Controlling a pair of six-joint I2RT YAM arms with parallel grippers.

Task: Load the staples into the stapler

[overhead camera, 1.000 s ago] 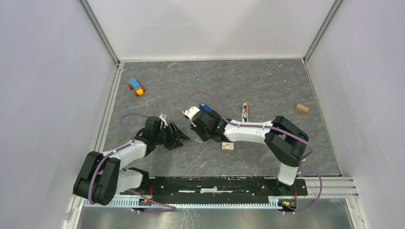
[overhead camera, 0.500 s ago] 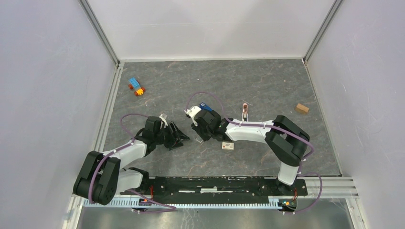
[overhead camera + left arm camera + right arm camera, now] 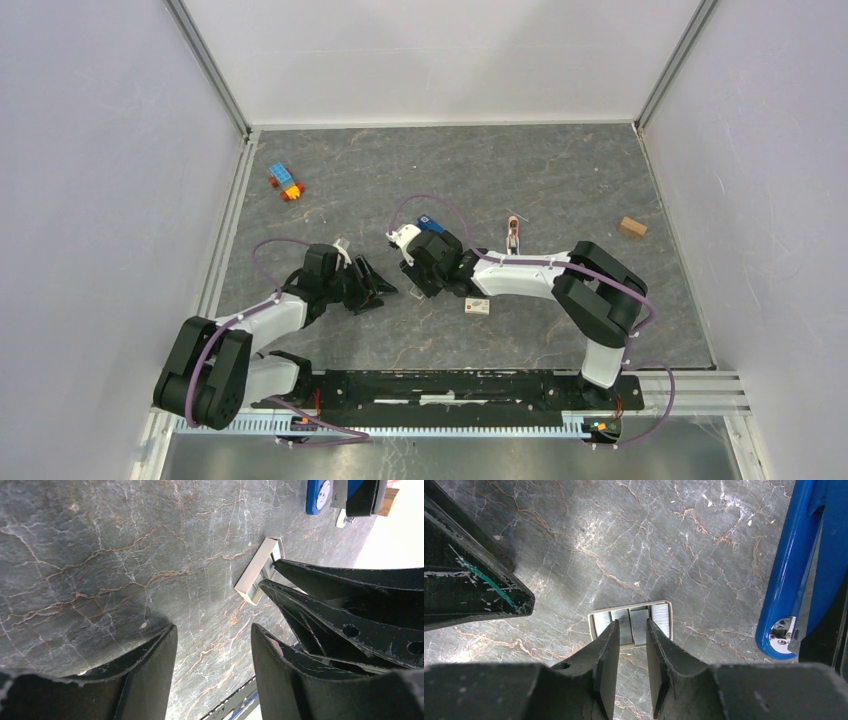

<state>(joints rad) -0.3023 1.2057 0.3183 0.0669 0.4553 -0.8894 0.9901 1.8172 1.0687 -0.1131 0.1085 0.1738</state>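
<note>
The staples (image 3: 631, 621) are several silvery strips lying side by side in a small pale tray on the grey table. My right gripper (image 3: 632, 626) is open by a narrow gap, its fingertips just over the tray's middle strips and gripping nothing. The blue stapler (image 3: 796, 565) lies close behind the tray, partly under my right wrist in the top view (image 3: 430, 224). My left gripper (image 3: 215, 630) is open and empty, low over bare table just left of the tray (image 3: 257, 570). The right gripper's black fingers (image 3: 345, 600) reach in over that tray.
Blue, orange and red toy bricks (image 3: 285, 182) lie at the far left. A slim pink piece (image 3: 513, 235), a small pale box (image 3: 478, 306) and a wooden block (image 3: 631, 227) lie to the right. Metal rails edge the table (image 3: 560, 170).
The right gripper's jaws have opened slightly and its wrist has shifted a little. The left arm has not moved.
</note>
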